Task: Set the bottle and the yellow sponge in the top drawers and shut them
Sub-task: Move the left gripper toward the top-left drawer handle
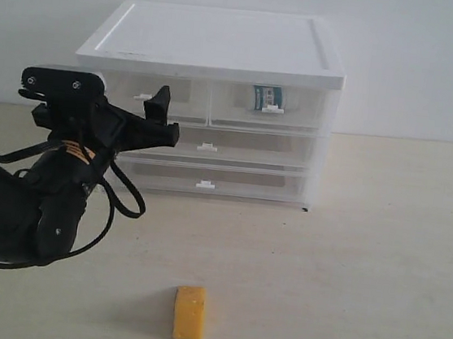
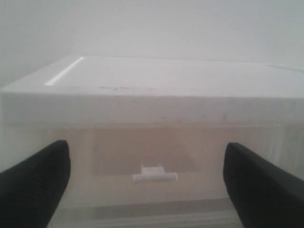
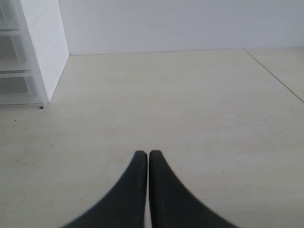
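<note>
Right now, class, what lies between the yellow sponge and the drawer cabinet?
Nothing: in the exterior view only bare table separates the yellow sponge from the cabinet.

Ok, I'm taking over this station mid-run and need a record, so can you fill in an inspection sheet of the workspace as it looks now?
Surface: pale beige tabletop, no spills seen.
Job's things: small white-capped, teal-labelled bottle sits inside the translucent right top drawer, which looks shut; translucent left top drawer looks shut; orange-yellow rectangular foam sponge lies on the tabletop in front of the white-topped plastic cabinet, apart from it.
Clutter: nothing seen.
Grippers: left gripper open, holding nothing, facing the left top drawer's white tab handle; right gripper shut, empty, above the tabletop.
Cables: black cables loop along the left arm.
Surroundings: plain white wall behind the cabinet.
</note>
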Robot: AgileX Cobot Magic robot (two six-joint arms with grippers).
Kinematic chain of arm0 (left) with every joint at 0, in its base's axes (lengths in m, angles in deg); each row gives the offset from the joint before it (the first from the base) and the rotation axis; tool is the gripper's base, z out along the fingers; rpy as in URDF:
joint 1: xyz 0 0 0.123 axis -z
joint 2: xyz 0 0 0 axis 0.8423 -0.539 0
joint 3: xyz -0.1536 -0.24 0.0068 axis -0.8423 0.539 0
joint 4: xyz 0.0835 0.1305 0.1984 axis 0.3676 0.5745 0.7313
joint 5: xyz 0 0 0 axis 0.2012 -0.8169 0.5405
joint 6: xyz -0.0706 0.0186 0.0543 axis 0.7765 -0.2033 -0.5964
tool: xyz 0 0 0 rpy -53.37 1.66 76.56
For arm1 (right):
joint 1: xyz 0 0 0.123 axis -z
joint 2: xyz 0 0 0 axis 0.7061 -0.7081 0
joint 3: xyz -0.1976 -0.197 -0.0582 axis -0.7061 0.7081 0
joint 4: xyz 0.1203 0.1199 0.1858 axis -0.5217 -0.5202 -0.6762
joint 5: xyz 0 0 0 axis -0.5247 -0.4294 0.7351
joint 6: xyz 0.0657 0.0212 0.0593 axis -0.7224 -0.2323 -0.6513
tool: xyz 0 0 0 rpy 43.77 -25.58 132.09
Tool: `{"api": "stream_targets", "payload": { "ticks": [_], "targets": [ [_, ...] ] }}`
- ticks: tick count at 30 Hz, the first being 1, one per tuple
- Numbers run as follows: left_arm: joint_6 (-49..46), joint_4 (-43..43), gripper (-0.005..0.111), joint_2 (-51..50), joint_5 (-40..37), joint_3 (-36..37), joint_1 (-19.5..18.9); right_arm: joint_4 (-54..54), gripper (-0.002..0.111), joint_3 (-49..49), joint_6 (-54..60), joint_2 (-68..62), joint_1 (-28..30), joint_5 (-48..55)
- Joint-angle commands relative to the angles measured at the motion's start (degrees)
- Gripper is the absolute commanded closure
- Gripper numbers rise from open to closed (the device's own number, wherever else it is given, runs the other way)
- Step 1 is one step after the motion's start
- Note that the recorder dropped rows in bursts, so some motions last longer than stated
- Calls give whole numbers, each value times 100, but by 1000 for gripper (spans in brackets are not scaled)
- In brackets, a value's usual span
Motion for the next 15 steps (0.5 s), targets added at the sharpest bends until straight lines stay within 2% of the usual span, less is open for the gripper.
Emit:
{"api": "stream_targets", "payload": {
  "ticks": [1, 15],
  "targets": [
    [-93, -116, 27, -204, 55, -73, 17, -16, 108, 21, -1, 30, -9, -51],
    [-93, -104, 27, -493, 55, -138, 17, -16, 108, 21, -1, 30, -9, -51]
  ]
}}
